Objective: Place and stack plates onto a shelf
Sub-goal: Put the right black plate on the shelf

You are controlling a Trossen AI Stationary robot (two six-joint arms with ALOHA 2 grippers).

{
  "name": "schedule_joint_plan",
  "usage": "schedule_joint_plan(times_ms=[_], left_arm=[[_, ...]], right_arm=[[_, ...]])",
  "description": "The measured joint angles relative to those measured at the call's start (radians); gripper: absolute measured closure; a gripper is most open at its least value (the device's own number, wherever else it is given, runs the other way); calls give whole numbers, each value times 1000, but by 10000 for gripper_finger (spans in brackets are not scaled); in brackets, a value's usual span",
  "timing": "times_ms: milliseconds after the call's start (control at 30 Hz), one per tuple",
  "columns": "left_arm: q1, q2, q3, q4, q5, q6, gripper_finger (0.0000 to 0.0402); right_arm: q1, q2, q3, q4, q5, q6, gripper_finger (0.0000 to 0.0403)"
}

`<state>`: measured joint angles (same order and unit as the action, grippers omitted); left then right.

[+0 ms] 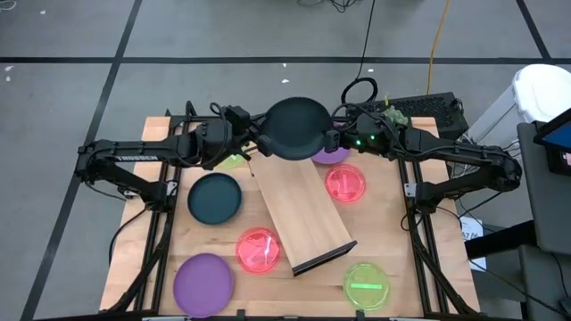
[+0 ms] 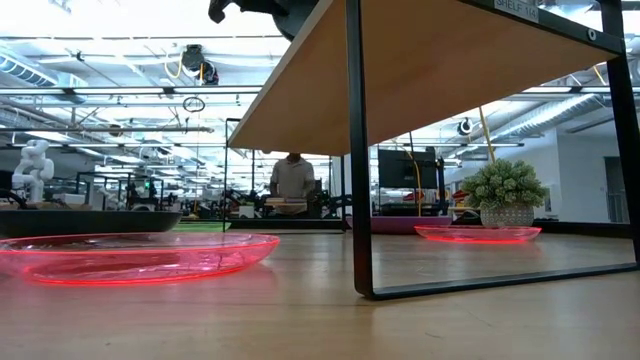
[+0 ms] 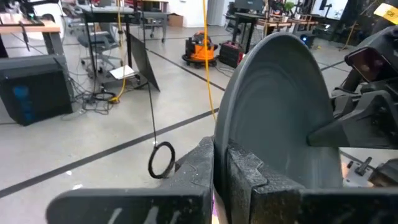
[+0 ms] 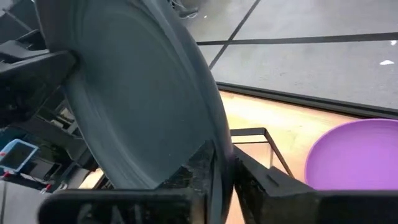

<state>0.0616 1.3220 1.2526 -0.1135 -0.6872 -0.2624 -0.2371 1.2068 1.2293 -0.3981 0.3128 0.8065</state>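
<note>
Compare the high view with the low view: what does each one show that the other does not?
Only the high view shows the left gripper and right gripper both pinching one dark plate over the shelf's far end, plus a green plate.
Only the low view shows the shelf's underside and a person in the room behind.
Both show the shelf and a pink-red plate.

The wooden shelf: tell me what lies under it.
Under the light-wood shelf, the low view shows bare tabletop between its dark metal legs; no plate lies there. From above, the board covers that spot.
</note>
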Motion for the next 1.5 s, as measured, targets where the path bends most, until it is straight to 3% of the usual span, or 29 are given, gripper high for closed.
schedule_joint_plan(times_ms=[367,600,967,1167,1500], left_arm=[[9,0,0,-66,21,-84,389],[21,0,0,-91,30,-130,390],[16,0,-1,-163,12,-361,390],[16,0,-1,-233,11,-515,390],[18,55,1,-223,7,-580,391]], right_arm=[[-31,-22,0,-9,-151,65,227],[-43,-25,0,-40,-184,93,174],[-104,-32,0,-133,-226,73,154],[-154,-32,0,-76,-356,53,154],[-214,-32,-2,87,-559,98,145]])
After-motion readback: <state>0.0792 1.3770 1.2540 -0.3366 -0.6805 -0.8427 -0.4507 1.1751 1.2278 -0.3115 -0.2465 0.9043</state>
